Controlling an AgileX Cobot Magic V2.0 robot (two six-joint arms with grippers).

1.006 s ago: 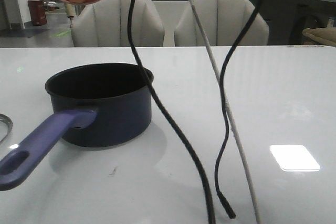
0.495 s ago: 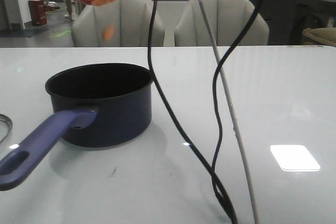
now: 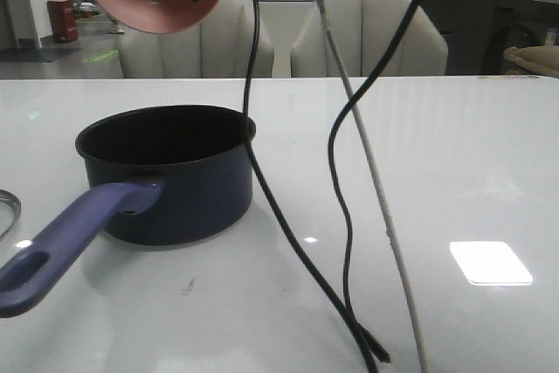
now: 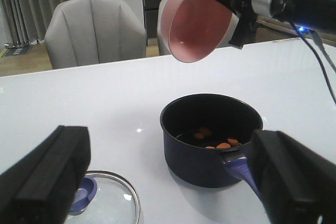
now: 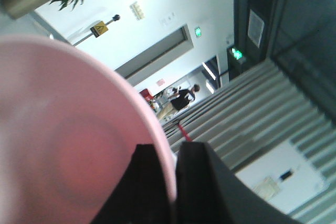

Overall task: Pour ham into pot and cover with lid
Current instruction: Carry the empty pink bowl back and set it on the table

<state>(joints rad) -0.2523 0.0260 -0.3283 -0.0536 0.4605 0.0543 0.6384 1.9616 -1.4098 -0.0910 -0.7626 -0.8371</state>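
The ham (image 4: 212,137) lies as a few orange chunks on the floor of the pot (image 4: 210,137), and the pink bowl (image 4: 193,20) hangs tipped and empty above it, its rim pinched by the right gripper (image 5: 176,182). So covering is likely next, and that turns on the lid (image 4: 107,199): it rests flat on the white table (image 3: 454,155), knob up, just beside the pot and directly below the left gripper (image 4: 168,179), whose fingers stand wide apart and empty. The left arm is plainly nearer. The pot's handle (image 3: 74,233) points toward the robot. Grey chairs (image 3: 196,37) stand beyond the glossy table.
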